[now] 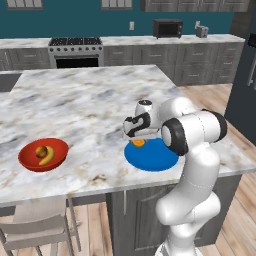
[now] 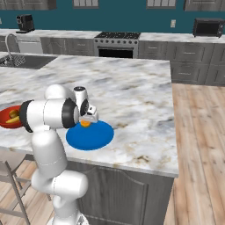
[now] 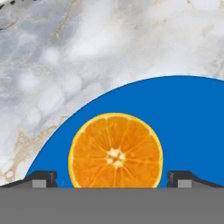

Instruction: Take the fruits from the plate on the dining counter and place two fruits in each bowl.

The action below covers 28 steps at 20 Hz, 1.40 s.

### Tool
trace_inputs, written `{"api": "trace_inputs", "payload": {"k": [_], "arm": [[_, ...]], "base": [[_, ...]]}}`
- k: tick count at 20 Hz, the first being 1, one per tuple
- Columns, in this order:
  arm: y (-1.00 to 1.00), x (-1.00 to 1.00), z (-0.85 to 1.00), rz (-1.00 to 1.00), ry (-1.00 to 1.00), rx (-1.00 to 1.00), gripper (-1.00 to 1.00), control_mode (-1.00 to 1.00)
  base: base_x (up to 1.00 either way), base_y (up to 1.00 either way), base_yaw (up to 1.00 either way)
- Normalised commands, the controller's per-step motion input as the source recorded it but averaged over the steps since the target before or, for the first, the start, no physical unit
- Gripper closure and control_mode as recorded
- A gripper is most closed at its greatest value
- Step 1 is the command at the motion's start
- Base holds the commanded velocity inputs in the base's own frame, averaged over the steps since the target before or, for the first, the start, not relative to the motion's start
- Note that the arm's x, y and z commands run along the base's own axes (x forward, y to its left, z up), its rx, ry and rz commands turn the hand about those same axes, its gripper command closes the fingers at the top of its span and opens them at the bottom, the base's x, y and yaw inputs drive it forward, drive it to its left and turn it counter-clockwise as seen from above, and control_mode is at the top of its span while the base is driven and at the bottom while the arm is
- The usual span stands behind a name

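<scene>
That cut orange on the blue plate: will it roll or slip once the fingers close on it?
The cut orange half lies cut face up, so it may rock on its rounded underside. The open gripper straddles it; its curved rind could slip. It looks small, probably light.

You are looking at a flat round bright blue plate [image 3: 183, 113] on the white-grey veined marble counter top [image 1: 90, 100], whose veins run faintly gold and brown. On the plate lies a cut orange fruit [image 3: 115, 151], vivid orange with a paler rind ring and whitish centre. Left of the plate, a glossy red bowl [image 1: 30, 159] holds a curved yellow banana [image 1: 48, 157] and a brownish-orange fruit [image 1: 41, 151].
</scene>
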Motion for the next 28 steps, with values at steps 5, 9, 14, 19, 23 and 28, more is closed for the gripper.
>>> {"api": "trace_inputs", "payload": {"k": [5,9,14,19,23,28], "arm": [[0.0,0.05,-0.15,0.0,0.0,0.0,-1.0,-1.0],[0.0,0.07,-0.07,0.0,0.0,0.0,-1.0,-1.0],[0.0,0.12,-0.09,0.0,0.0,0.0,-1.0,-1.0],[0.0,0.08,-0.21,0.0,0.0,0.0,-1.0,-1.0],[0.0,0.06,-0.06,0.0,0.0,0.0,1.0,-1.0],[-0.08,-0.07,0.35,0.0,0.0,0.0,1.0,-1.0]], "base": [[0.0,0.0,0.0],[0.0,0.0,0.0],[0.0,0.0,0.0],[0.0,0.0,0.0],[0.0,0.0,0.0],[0.0,0.0,0.0]]}}
